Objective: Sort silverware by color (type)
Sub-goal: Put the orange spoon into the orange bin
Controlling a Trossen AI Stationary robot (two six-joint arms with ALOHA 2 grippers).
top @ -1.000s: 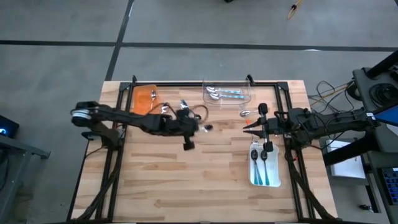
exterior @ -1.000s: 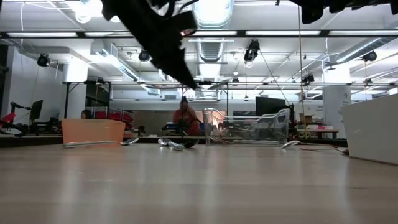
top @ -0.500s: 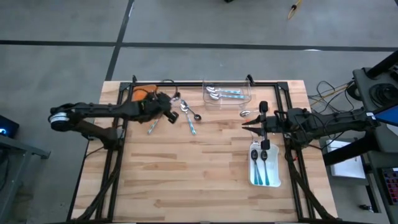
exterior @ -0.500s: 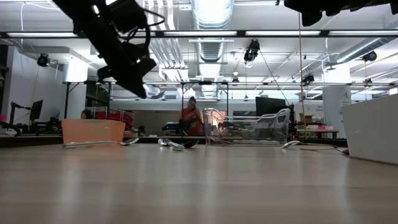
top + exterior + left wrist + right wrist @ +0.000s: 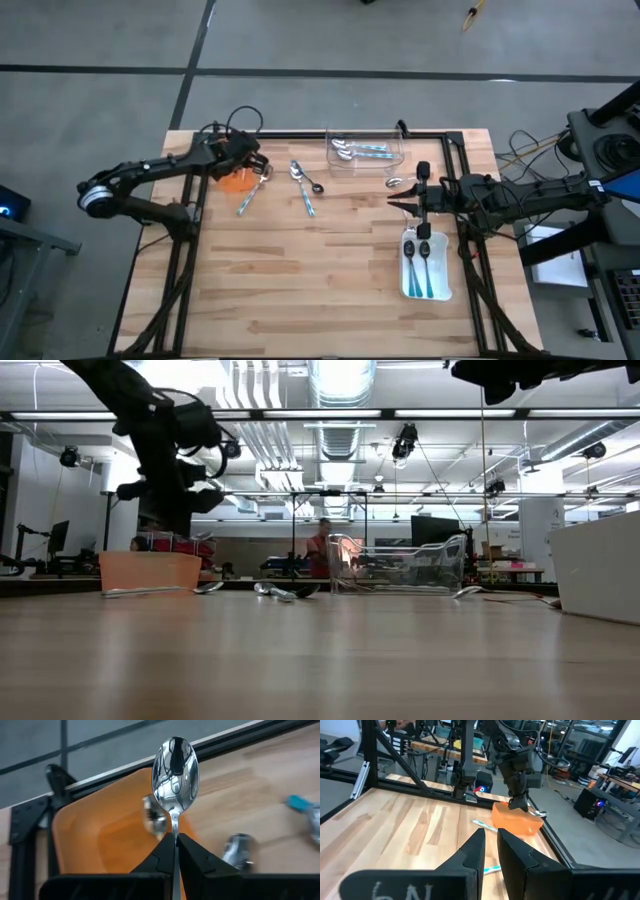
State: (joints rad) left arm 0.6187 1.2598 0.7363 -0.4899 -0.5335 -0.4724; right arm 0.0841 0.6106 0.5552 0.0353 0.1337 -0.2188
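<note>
Wood planks form the tabletop (image 5: 300, 290), which is framed by black rails and seen from above.

At the far left corner, the left gripper (image 5: 175, 842) is held above the orange tray (image 5: 234, 178). Its fingers (image 5: 162, 852) are pinched shut on the thin handle of a spoon (image 5: 175, 775), whose shiny bowl points away from the wrist. One more spoon bowl (image 5: 153, 817) is seen lying in the orange tray beneath it.

Near the right edge, the right gripper (image 5: 404, 204) is held over the table, beside the far end of the white tray (image 5: 442, 290). Its fingers (image 5: 472, 851) are set slightly apart and nothing is held between them.

At the middle of the far edge, a clear tray (image 5: 366, 150) holds several spoons (image 5: 360, 151), some with teal handles. In the white tray, two teal-handled spoons (image 5: 420, 268) lie side by side.

Loose on the table near the orange tray, a teal spoon (image 5: 250, 194) lies at an angle. Closer to the middle, another teal spoon (image 5: 303, 188) lies with a black-bowled spoon (image 5: 312, 183) just beside it. One more spoon bowl (image 5: 394, 182) lies between the clear tray and the right gripper.

The characters "6N" can be made out on the right gripper.
</note>
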